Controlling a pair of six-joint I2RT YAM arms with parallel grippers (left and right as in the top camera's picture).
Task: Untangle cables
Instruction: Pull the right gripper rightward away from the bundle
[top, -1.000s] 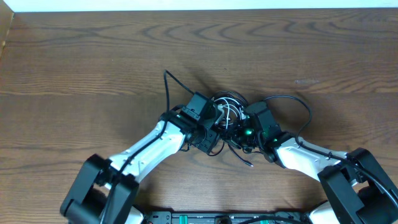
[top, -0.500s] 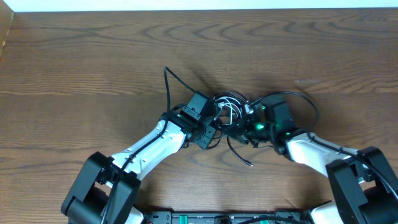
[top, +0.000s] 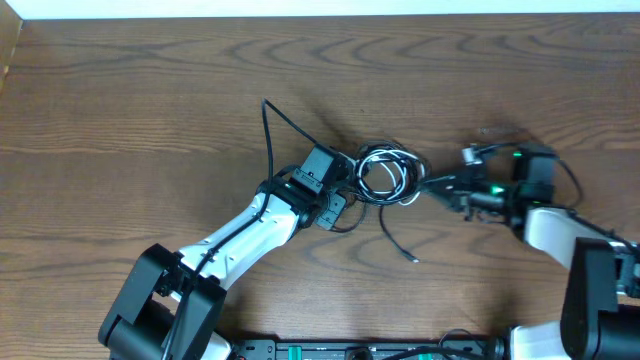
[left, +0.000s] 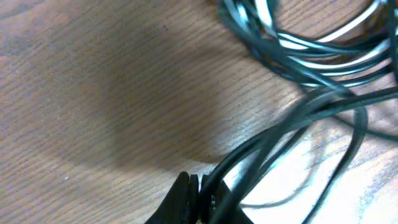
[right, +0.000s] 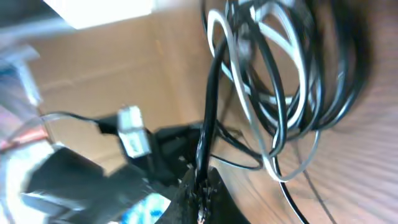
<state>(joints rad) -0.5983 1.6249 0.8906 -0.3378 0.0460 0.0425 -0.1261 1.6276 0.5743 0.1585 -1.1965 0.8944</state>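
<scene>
Two cables tangled, wood table, left end effector

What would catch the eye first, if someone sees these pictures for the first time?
A knot of black cable and white cable lies coiled at the middle of the table, between the two arms. The right fingers pinch a black strand stretched taut from the coil, while the left fingers grip black cable on its other side.

Cables heaped centre, table open beyond
</scene>
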